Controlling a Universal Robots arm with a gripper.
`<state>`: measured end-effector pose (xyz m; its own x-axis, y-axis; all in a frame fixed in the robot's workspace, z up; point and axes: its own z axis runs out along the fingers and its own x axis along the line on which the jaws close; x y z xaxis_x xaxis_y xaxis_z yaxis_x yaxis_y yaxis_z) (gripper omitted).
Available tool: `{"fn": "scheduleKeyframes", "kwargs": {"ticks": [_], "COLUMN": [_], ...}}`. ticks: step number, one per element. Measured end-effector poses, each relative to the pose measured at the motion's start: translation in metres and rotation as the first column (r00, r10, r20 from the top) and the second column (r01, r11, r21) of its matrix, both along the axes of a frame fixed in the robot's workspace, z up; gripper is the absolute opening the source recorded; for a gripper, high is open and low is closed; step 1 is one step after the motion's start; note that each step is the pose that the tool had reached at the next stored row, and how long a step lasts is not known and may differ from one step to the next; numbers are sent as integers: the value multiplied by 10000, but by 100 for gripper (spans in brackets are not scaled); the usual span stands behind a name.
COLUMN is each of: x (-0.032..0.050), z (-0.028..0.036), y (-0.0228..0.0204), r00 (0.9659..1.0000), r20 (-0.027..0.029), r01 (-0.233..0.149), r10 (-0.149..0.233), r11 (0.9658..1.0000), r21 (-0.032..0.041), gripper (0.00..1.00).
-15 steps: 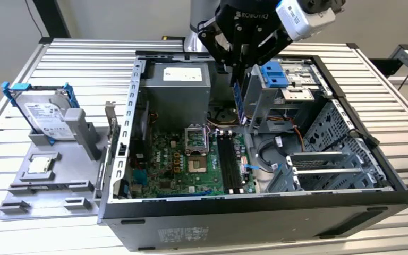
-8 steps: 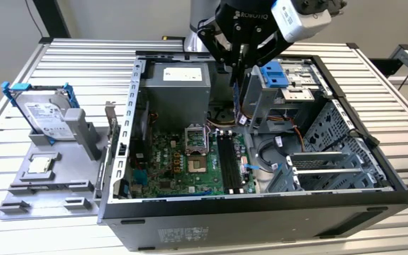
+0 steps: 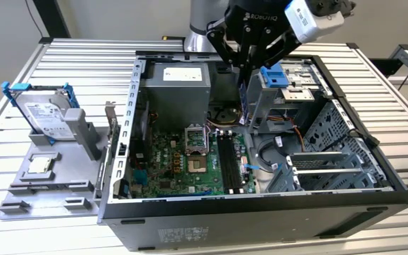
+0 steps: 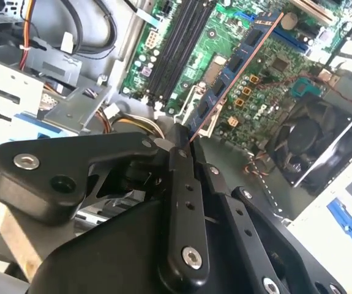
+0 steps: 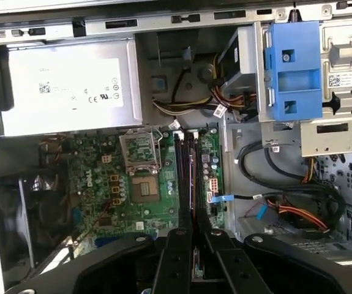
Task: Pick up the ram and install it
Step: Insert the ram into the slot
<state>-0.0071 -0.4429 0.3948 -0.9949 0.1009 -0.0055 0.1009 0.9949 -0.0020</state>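
Ram (image 4: 234, 73), a long thin blue circuit-board stick, is pinched at one end between the black gripper's (image 3: 245, 79) fingers (image 4: 185, 202). It hangs at upper centre of the exterior view, above the green motherboard's black slots (image 3: 227, 159). I log this as the carry step, ram unseated. Seating, I judge, needs its edge aligned over a slot.

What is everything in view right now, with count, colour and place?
ram: one, blue, above the motherboard
motherboard: one, green, floor of the case
memory slots: a few, black, on the motherboard
power supply: one, grey, inside the case
drive-bay latch: one, blue, on the drive cage
hard drive: one, silver, in a blue bracket, outside the case, exterior view's left
case: one, black, open, on the slatted table
pincer: one, black, shut on the ram
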Motion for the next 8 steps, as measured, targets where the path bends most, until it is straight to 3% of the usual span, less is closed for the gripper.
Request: {"fn": "scheduleKeyframes", "kwargs": {"ticks": [4, 8], "x": [41, 104], "z": [-16, -29], "y": [0, 0], "r00": [9997, 9988], "r20": [-1, -3], "r01": [-264, -496], "r10": [264, 496], "r11": [9996, 9988], "r21": [-51, -57], "gripper": [0, 0]}}
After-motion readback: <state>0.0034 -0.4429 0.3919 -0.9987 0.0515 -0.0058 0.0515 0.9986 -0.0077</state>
